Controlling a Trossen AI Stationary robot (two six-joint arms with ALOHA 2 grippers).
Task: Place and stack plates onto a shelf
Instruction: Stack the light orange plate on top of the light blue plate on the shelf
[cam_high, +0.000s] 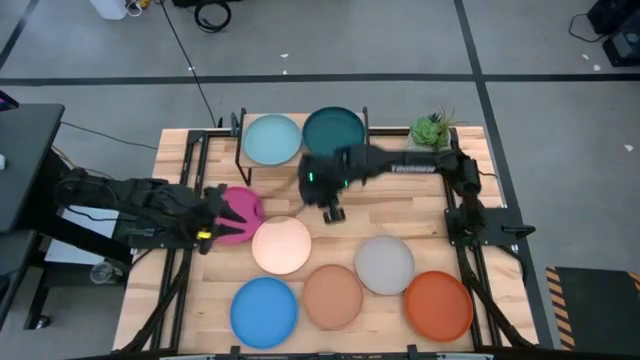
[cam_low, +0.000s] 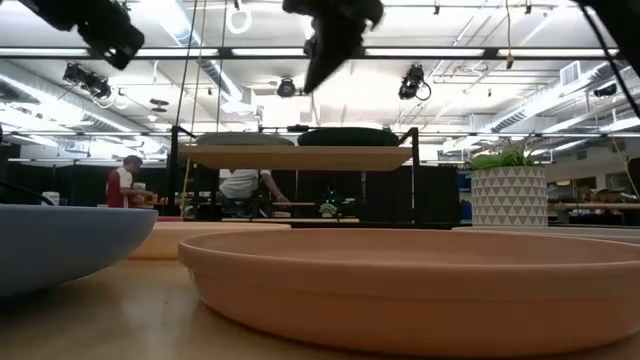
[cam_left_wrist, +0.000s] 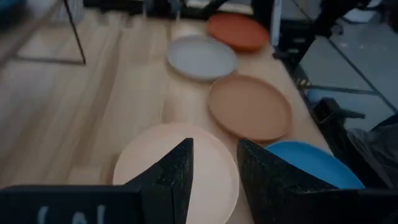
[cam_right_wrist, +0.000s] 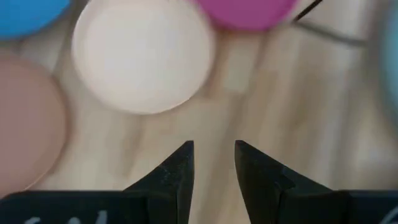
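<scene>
On the shelf (cam_high: 300, 160) lie the light blue plate (cam_high: 272, 139) and the dark teal plate (cam_high: 333, 132), side by side. The other plates lie flat on the slatted table: magenta (cam_high: 243, 208), cream (cam_high: 281, 245), bright blue (cam_high: 264, 311), tan-peach (cam_high: 332, 297), grey (cam_high: 385, 265) and orange (cam_high: 438, 305). My left gripper (cam_high: 212, 218) (cam_left_wrist: 214, 146) is open and hangs above the magenta plate's left edge, looking over the cream plate (cam_left_wrist: 155, 165). My right gripper (cam_high: 333, 212) (cam_right_wrist: 213, 146) is open and points down above bare wood in front of the shelf, near the cream plate (cam_right_wrist: 143, 56).
A potted plant (cam_high: 432, 130) stands on the table at the shelf's right end. Black metal arm frames run along both table sides (cam_high: 470, 225). In the low view the tan-peach plate (cam_low: 420, 285) fills the foreground, and people stand in the room behind.
</scene>
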